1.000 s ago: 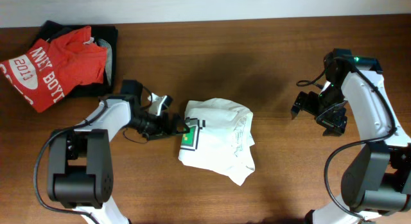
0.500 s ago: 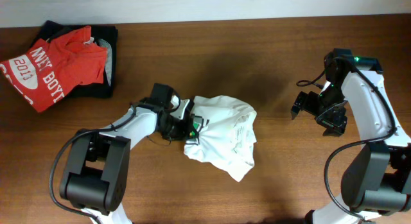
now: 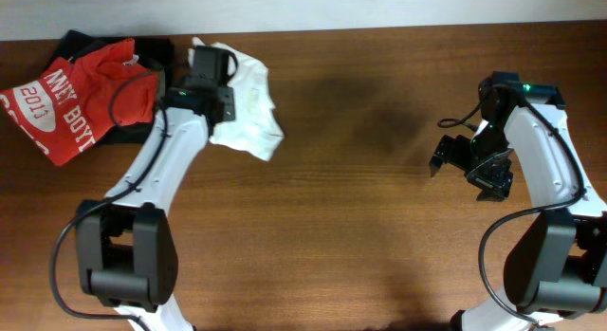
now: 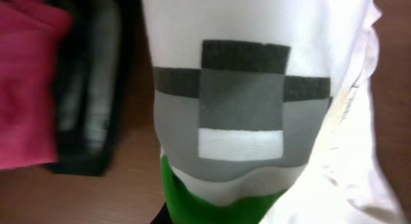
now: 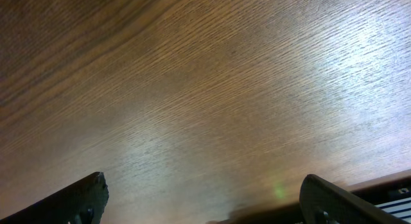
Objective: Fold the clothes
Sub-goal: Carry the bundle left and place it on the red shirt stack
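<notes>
The white T-shirt [image 3: 248, 113] is seen as a crumpled bundle near the far left corner of the table [image 3: 360, 227], not yet spread or folded. Its long axis runs slantwise, from the far edge down toward the table's middle. Its left side lies just beside the black garment [image 3: 159, 48] and the red shirt [image 3: 71, 103], which occupy that corner.

The left gripper [image 3: 213, 80] is placed over the bundle's left part, so the bulk of the cloth lies to its right and toward the near edge. In the left wrist view the pixel print [image 4: 241, 108] fills the frame close to the lens, and the fingers are hidden by cloth. They are clamped on it.

The right gripper [image 3: 465, 158] is held well apart near the right edge, its jaws spread wide over bare wood [image 5: 205, 205].

The left arm is judged by far the nearer. Flattening would call for cloth to be drawn toward the centre.
</notes>
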